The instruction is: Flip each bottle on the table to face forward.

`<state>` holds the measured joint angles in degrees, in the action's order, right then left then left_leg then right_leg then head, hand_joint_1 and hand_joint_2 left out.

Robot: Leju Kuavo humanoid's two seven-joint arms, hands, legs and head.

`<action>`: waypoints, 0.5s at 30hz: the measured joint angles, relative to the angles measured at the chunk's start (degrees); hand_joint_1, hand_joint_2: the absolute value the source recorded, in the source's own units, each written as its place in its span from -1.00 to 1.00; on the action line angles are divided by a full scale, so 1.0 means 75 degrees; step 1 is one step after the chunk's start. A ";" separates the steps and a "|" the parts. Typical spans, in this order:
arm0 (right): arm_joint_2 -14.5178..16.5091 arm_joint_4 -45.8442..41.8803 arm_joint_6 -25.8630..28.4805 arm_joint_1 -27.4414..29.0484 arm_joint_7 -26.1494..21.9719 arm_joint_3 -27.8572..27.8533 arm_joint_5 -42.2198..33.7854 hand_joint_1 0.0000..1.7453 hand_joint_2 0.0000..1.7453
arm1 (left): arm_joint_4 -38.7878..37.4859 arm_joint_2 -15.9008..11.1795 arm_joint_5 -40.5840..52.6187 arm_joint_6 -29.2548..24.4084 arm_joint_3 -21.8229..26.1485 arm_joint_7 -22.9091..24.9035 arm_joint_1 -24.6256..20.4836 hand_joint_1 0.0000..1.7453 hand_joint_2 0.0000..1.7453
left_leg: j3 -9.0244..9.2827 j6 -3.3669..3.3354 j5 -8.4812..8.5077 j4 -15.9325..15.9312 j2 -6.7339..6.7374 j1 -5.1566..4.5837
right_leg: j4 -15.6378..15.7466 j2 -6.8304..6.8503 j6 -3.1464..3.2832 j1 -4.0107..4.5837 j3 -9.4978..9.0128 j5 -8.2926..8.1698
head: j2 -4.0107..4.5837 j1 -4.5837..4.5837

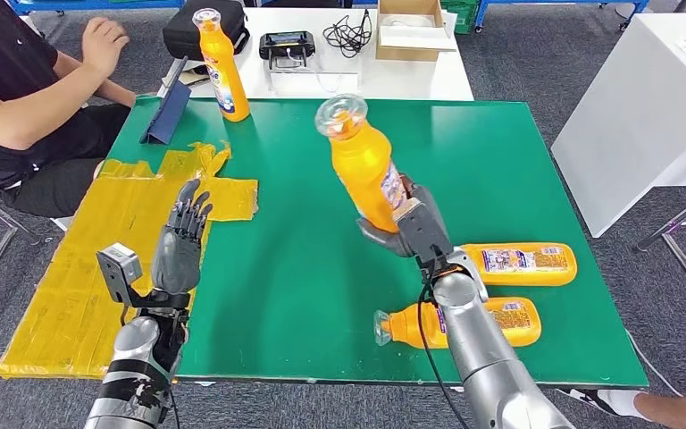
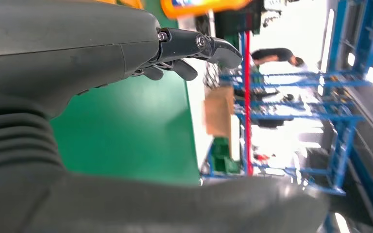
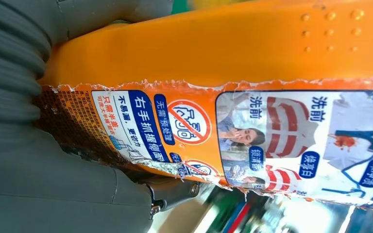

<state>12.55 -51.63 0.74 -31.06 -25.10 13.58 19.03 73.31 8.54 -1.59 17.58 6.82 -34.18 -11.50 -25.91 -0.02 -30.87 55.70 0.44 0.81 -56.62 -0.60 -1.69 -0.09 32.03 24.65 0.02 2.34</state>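
Observation:
My right hand grips an orange bottle by its lower body and holds it up above the green table, tilted with its clear cap to the upper left. The right wrist view shows that bottle's label close up against my palm. Two more orange bottles lie on their sides at the near right: one further back, one nearer the front edge behind my forearm. Another orange bottle stands upright at the far left corner. My left hand is raised over the table's left edge, fingers apart, holding nothing.
Yellow taped sheeting covers the table's left side. A person in black sits at the far left. A blue folder leans near the upright bottle. Behind, a white table carries a black case, a device and a cardboard box.

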 joint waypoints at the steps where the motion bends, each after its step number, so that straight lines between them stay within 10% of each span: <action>1: 0.0109 -0.0110 -0.0046 0.0073 0.0042 0.0135 0.0110 1.00 1.00 | 0.0093 0.0077 -0.0009 0.0019 -0.0091 0.0022 0.0029 -1.00 1.00 | 0.0001 0.0000 0.0000 0.0000 0.0000 0.0000 | 0.0000 0.0000 0.0000 0.0000 0.0000 0.0000 | 0.0000 0.0001; 15: 0.0956 -0.0152 -0.0110 0.0541 0.0200 0.1917 0.0646 1.00 1.00 | 0.0763 0.0518 0.0322 -0.0358 -0.1111 -0.0031 0.0269 -1.00 1.00 | -0.0007 0.0001 0.0001 0.0000 -0.0005 0.0000 | -0.0002 0.0007 0.0000 0.0001 0.0005 0.0001 | 0.0000 0.0001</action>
<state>19.72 -52.77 -0.09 -27.00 -23.60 27.96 23.87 79.04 12.43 0.82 14.90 -1.52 -34.41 -9.48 -25.96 -0.01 -30.86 55.70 0.40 0.82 -56.63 -0.54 -1.69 -0.08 32.07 24.65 0.02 2.34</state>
